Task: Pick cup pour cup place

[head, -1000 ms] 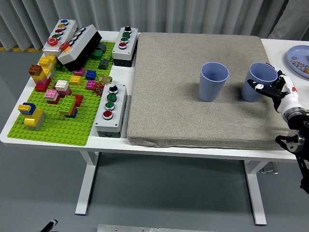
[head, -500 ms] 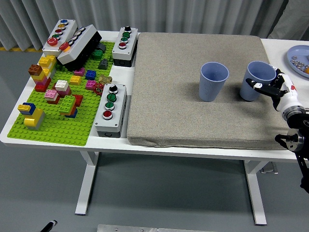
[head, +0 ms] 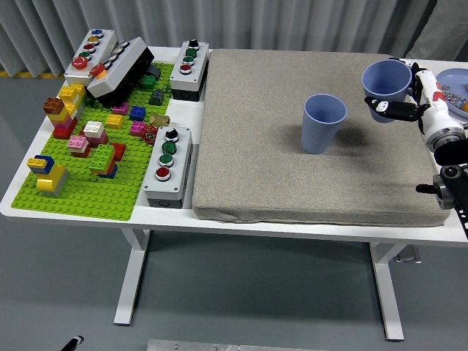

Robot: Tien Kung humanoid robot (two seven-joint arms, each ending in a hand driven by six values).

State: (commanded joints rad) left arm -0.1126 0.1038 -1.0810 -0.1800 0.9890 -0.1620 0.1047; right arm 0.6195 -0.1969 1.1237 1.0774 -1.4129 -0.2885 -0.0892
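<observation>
Two light blue cups are in the head view. One cup stands upright near the middle of the grey mat. The second cup is held up above the mat's right part, upright, with my right hand shut around its side. A shadow lies on the mat below it. The left arm is out of sight.
A green brick baseplate with several coloured bricks fills the table's left part. Button boxes stand beside the mat, with more at the back left. A blue plate with small items sits at the far right edge.
My right hand has lifted the right cup off the mat, moving it up and slightly back. The middle cup has stayed put.
</observation>
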